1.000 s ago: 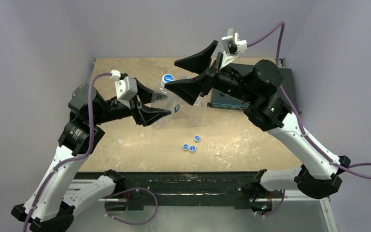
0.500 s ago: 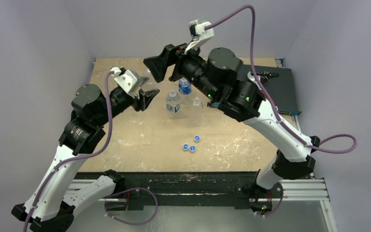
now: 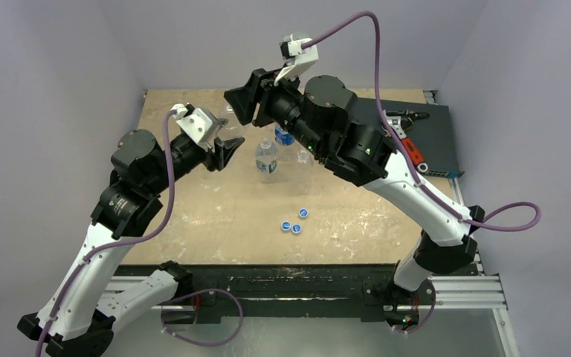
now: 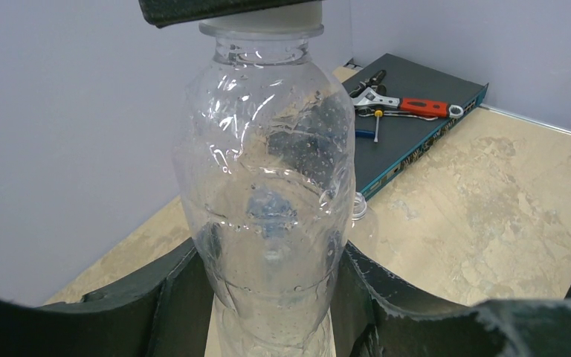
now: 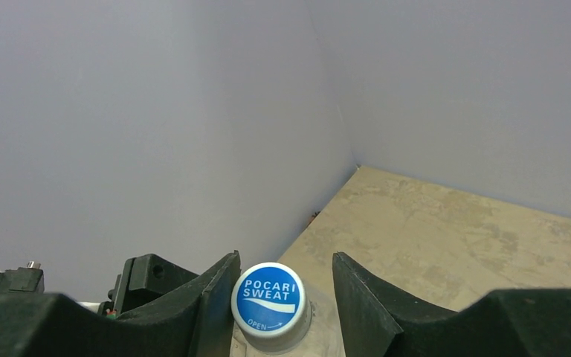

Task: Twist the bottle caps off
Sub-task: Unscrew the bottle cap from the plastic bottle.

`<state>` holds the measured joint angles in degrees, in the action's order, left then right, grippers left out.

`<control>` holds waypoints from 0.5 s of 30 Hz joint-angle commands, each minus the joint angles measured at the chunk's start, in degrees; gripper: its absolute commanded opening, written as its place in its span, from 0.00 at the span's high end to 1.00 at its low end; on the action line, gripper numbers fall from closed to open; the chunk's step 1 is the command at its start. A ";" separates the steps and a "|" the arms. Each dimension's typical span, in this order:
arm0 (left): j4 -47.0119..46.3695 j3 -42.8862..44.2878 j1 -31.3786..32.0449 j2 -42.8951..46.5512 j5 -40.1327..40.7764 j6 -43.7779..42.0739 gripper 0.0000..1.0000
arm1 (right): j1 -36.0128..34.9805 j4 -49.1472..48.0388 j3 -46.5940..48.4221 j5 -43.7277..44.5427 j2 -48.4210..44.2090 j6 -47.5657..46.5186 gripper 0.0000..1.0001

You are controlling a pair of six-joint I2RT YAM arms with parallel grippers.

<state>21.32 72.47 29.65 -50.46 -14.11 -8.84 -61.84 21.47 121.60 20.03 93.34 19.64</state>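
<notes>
Well, nearest me three loose blue caps (image 3: pixel 295 222) lie mid-tabletop (image 3: pixel 193 216), and three bottles (image 3: pixel 266 158) stand together just behind them. Toward the far left corner the left gripper (image 3: pixel 223 149) is clamped on a clear unlabelled bottle (image 4: pixel 268 223). From above the right arm (image 3: pixel 357 145) hides its cap; the wrist views show it plainly. The right gripper (image 5: pixel 286 262) straddles its blue cap (image 5: pixel 270 297), printed "POCARI SWEAT" and "OPEN", fingers parted and not yet gripping. At the far right edge a dark flat box (image 4: pixel 424 82) carries a red-handled wrench (image 4: pixel 416 106).
</notes>
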 commanded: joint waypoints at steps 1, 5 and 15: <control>-1.46 0.04 0.10 0.46 0.53 -0.15 0.96 | -0.03 -3.09 0.54 0.44 -1.46 0.83 0.48; -1.46 -0.04 0.11 0.36 0.17 0.48 0.96 | -0.02 -3.62 0.10 0.22 -1.61 0.77 0.63; -1.55 0.23 0.12 0.66 -4.20 2.40 0.96 | 0.06 -4.69 -0.85 -3.35 -2.99 -0.06 1.00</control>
<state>21.98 72.27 29.65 -50.52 -14.35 -8.29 -61.87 20.53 120.88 19.79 93.30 19.40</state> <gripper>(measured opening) 0.497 0.340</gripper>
